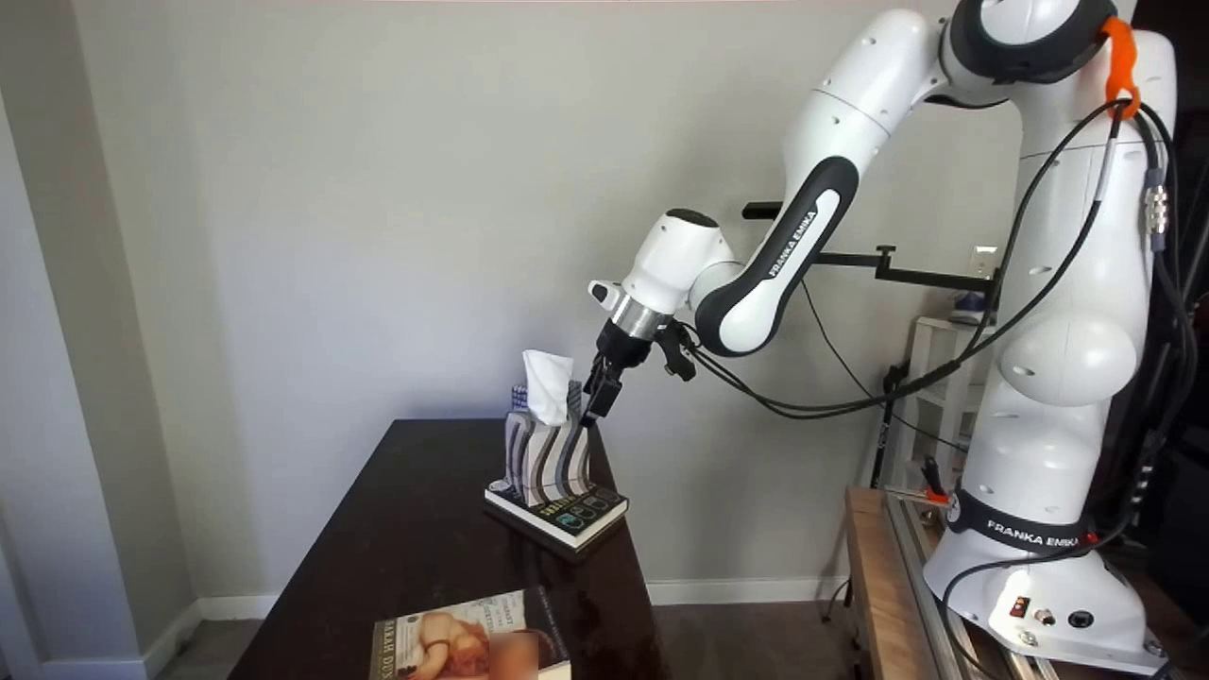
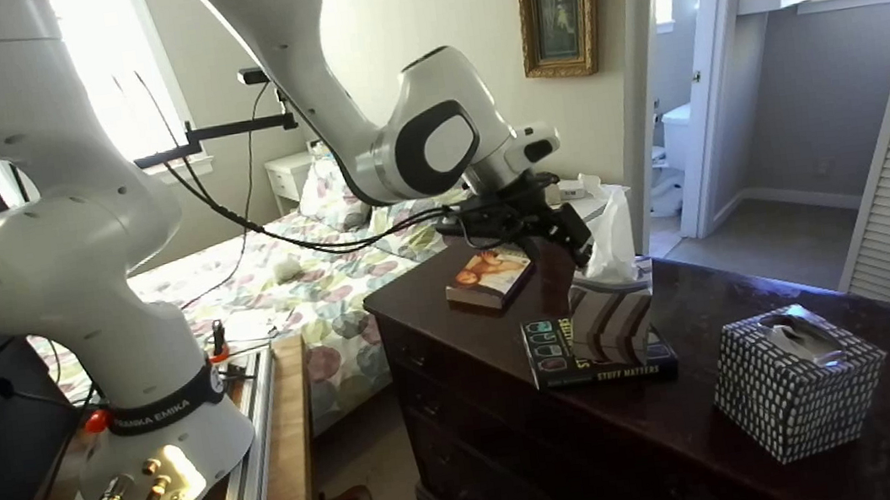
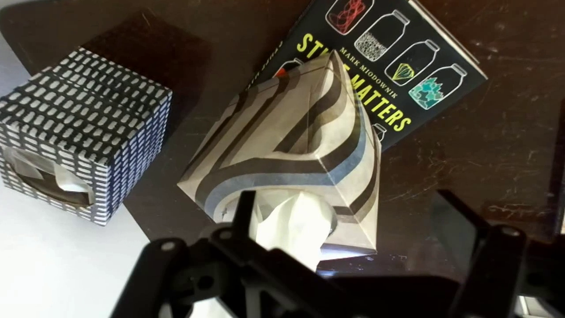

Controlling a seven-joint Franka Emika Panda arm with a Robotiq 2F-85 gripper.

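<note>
Brown and blue waves stripe the cream tissue box (image 3: 287,165). The black book (image 3: 379,73) has bright yellow lettering

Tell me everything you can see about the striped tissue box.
The striped tissue box looks like cardboard, cream with wavy dark and blue-grey stripes. A white tissue pokes from its top. It stands upright on a black book on the dresser. The robot's open gripper is close by its top; whether they touch is unclear.

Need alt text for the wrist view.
Open pincer, gripping nothing, near a striped tissue box with a white tissue poking out. The box stands on a Stuff Matters book; a patterned box is at picture left.
</note>
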